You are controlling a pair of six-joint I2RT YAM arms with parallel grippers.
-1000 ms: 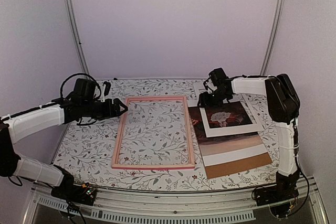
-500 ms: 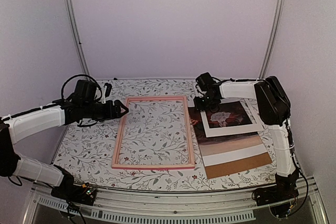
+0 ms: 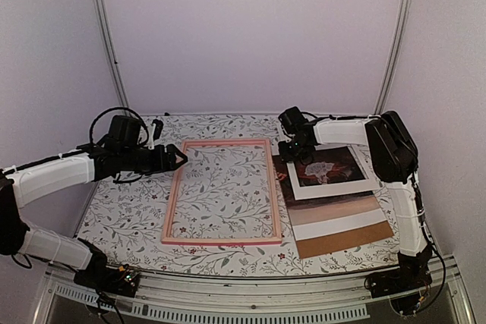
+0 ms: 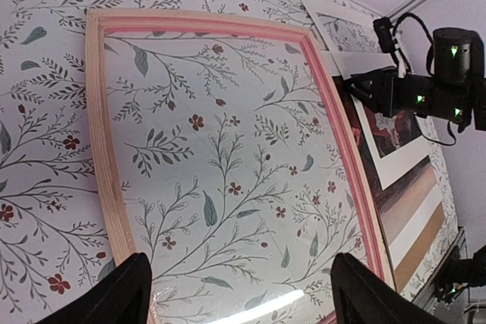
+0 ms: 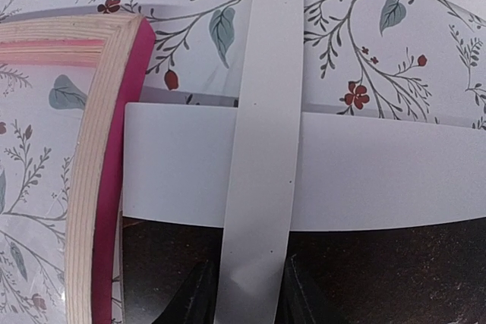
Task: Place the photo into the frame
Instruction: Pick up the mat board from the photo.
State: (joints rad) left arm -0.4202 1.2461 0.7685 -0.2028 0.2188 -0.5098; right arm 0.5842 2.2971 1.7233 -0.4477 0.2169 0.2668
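Right gripper: black jaws sat close either side of flat white card mat strip; could not tell whether clamped. Left gripper: jaws spread wide, holding nothing, above pink-edged rectangular wooden frame. Glossy dark canyon photo lay flat just right of frame, outside it, with mat lying over it. Plain brown backing board stuck out at near end of stack. Floral-print tablecloth underneath.

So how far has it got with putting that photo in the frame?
Barely started. Done: nothing yet; the frame lies empty. In hand: the right gripper is at the far corner of the pile with the photo, its fingers either side of a white strip. The left gripper hovers open by the frame. Left: freeing the photo and laying it in.
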